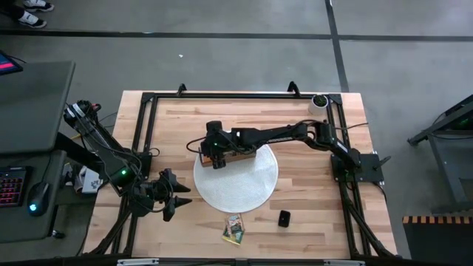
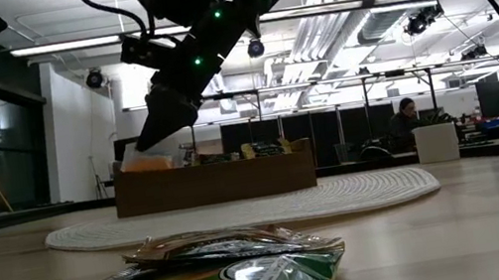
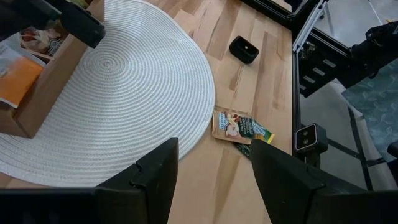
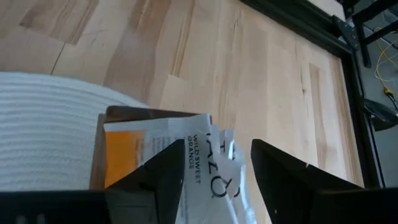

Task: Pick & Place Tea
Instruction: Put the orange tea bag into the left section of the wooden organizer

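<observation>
A brown wooden box [image 1: 235, 157] stands on a round white woven mat [image 1: 244, 188]. My right gripper [image 1: 216, 161] points down over the box's left end compartment, open. In the right wrist view a white tea packet [image 4: 214, 165] printed "Wild Sweet Orange" stands between the fingers, with an orange panel on it. More packets show along the box top [image 2: 251, 150]. A few green and brown tea packets [image 1: 234, 229] lie flat on the table near its near edge. My left gripper [image 1: 181, 197] waits, open, at the table's left side. My right gripper comes at the box from above, slanting down. The white packet's upper edge [image 4: 208, 124] stands between the open fingers [image 4: 158, 177]. I cannot tell whether either finger touches it.
A small black object [image 1: 284, 218] lies right of the loose packets, off the mat. A white cup [image 1: 319, 101] sits at the far right corner. A black frame [image 1: 148, 96] borders the table. Bare wood lies beyond the box and around the near packets.
</observation>
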### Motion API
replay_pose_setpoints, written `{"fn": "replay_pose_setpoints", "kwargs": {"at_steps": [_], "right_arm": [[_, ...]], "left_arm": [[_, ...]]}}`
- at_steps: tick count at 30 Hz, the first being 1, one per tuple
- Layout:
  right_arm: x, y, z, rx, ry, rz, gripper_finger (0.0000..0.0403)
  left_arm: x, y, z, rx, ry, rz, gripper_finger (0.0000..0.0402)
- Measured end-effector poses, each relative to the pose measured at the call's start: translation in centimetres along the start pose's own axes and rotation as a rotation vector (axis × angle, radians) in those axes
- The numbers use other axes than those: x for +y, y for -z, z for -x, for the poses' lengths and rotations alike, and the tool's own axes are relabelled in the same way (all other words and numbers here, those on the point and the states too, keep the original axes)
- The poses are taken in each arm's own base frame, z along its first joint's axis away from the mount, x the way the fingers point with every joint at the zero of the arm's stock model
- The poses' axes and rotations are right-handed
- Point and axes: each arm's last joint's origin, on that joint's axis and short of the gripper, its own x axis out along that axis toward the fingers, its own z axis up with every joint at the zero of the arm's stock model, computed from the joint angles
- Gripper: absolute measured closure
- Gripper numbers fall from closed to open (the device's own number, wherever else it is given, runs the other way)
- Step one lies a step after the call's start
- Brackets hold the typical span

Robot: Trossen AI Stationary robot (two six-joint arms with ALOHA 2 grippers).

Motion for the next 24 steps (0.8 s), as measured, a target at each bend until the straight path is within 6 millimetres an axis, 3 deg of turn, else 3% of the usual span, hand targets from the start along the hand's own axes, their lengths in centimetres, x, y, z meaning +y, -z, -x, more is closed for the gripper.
{"fn": "replay_pose_setpoints", "kwargs": {"at_steps": [8, 16, 20, 24], "right_arm": [[-0.4, -0.6, 1.0, -0.014, 0.006, -0.002, 0.0221], [-0.2, -2.2, 3.8, -0.019, 0.029, -0.070, 0.0231], [1.3, -2.5, 4.3, 0.011, -0.014, -0.215, 0.0286], [3.5, -2.6, 4.4, 0.015, -0.080, -0.359, 0.0375]], "left_arm": [[0.0, 0.0, 0.0, 0.009, 0.005, 0.000, 0.0202], [0.0, 0.0, 0.0, 0.011, 0.002, -0.003, 0.0202], [0.1, 0.1, 0.0, 0.013, -0.002, -0.007, 0.0202], [0.2, 0.1, 0.0, 0.018, -0.011, -0.015, 0.0202]]}}
